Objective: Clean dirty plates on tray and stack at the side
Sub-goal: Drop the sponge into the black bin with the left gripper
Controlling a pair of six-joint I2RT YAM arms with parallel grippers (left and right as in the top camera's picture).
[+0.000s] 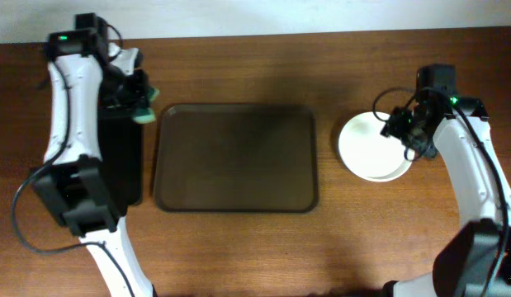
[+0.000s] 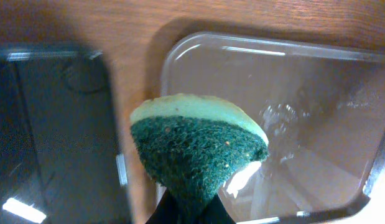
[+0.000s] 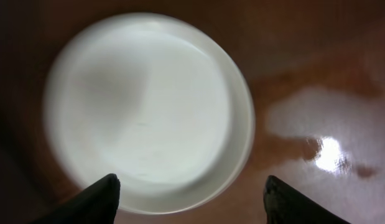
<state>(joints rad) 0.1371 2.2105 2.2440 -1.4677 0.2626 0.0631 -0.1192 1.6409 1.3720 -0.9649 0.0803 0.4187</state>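
Sponge (image 2: 198, 149) pinched in left fingers (image 2: 180, 216), plates (image 3: 148, 112) below spread right fingers (image 3: 99, 199)

Overhead: even, dimmish light, soft shadows. Right wrist: plates (image 3: 148, 112) blurred, washed out; hot glare on table (image 3: 329, 154) near right edge. Left wrist: sponge (image 2: 198, 146) sharp, tray (image 2: 304, 93) behind streaked with reflections.

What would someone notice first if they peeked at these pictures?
Probably the green sponge, pinched in the left gripper over the gap between the black tray and the big brown tray in the middle. Next comes the bright white stack of plates on the table, right of that tray, with the right gripper open above it.
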